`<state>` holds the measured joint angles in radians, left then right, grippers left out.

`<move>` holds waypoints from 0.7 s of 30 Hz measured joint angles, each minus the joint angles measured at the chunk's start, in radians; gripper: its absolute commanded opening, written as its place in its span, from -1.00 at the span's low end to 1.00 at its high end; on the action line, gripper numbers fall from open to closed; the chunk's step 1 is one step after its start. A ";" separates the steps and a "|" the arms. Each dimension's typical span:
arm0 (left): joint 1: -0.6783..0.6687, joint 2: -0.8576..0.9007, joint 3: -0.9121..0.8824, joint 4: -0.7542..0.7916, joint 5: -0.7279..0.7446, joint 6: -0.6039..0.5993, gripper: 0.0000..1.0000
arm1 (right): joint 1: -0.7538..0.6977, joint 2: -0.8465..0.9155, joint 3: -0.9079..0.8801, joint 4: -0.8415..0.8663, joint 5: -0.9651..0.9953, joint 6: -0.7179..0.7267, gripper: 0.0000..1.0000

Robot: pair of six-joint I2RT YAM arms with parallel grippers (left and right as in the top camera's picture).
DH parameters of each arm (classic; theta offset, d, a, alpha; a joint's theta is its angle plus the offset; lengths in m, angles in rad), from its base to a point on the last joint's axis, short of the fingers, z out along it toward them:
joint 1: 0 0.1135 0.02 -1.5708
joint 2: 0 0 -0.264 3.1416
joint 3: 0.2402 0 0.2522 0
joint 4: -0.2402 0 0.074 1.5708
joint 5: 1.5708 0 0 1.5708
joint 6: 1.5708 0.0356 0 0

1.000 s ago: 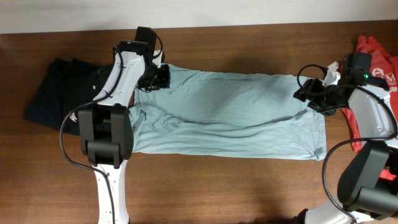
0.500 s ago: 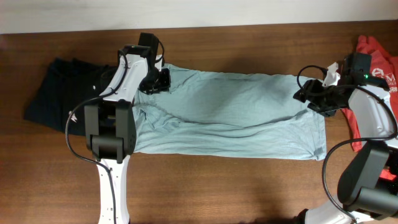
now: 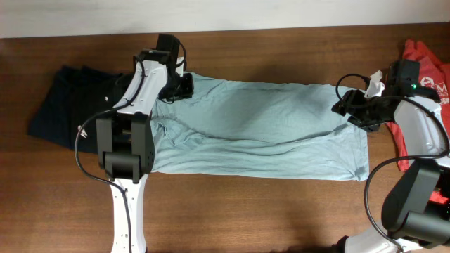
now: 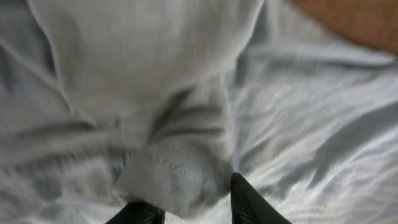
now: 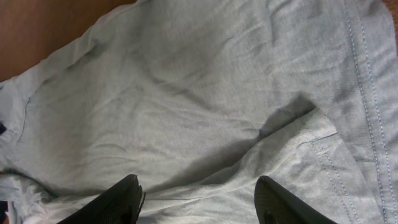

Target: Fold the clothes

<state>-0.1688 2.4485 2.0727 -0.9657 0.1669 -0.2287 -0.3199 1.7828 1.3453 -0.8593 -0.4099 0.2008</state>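
The pale grey-blue T-shirt (image 3: 260, 126) lies spread lengthwise across the table, its long edges folded in. My left gripper (image 3: 184, 88) is at the shirt's far left corner. In the left wrist view its fingers (image 4: 193, 208) are part open around a bunched, hemmed fold of the shirt (image 4: 143, 62). My right gripper (image 3: 343, 109) hovers over the shirt's right end. In the right wrist view its fingers (image 5: 196, 202) are wide apart and empty above the wrinkled cloth (image 5: 186, 93).
A navy T-shirt (image 3: 63, 105) lies crumpled at the table's left, behind the left arm. A red T-shirt (image 3: 420, 50) lies at the far right, partly under the right arm. Bare brown wood (image 3: 246, 211) runs along the front.
The left gripper shifted slightly right, then a little back, at the shirt's far left corner. The right arm and the shirt's lie look unchanged.
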 measured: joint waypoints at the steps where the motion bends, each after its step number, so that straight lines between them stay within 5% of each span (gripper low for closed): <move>1: 0.001 0.000 0.001 0.008 0.000 0.000 -0.37 | 0.000 0.000 0.000 0.000 0.000 0.001 0.27; 5: 0.003 0.000 0.002 0.009 0.000 -0.005 -0.78 | 0.000 0.000 0.000 0.000 0.000 0.001 0.27; 10: 0.003 0.000 0.002 0.008 0.000 -0.001 -0.99 | 0.000 0.000 0.000 0.000 0.000 0.001 0.25; 21: 0.003 0.016 0.239 -0.185 0.002 0.000 -0.99 | -0.011 0.000 0.000 -0.003 0.077 0.038 0.27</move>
<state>-0.1661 2.4649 2.3116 -1.1503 0.1684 -0.2291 -0.3305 1.7828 1.3453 -0.8627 -0.3332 0.2390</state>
